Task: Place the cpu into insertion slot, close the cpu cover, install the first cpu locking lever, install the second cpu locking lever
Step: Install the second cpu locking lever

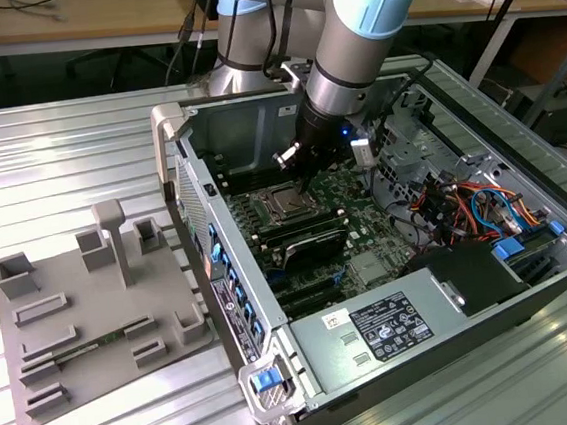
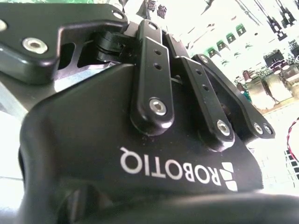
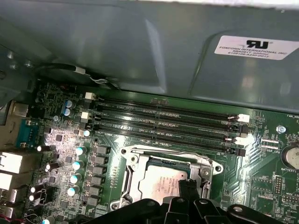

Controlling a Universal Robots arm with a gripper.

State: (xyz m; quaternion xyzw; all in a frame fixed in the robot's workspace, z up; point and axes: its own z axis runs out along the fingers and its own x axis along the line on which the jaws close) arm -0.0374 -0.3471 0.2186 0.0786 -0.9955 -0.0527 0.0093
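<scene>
The gripper [image 1: 298, 176] is seen lowered inside the open computer case [image 1: 491, 283], directly above the socket on the motherboard [image 1: 351, 236]. In the first wrist view the cpu [image 3: 163, 181] is seated flat in the socket, framed by the cpu cover [image 3: 135, 173], which lies down around it. The fingertips [image 3: 188, 187] are seen close together, just over the chip's edge; contact cannot be told. A grey fixture tray [image 1: 83, 322] rests on the table at the exterior view's left.
</scene>
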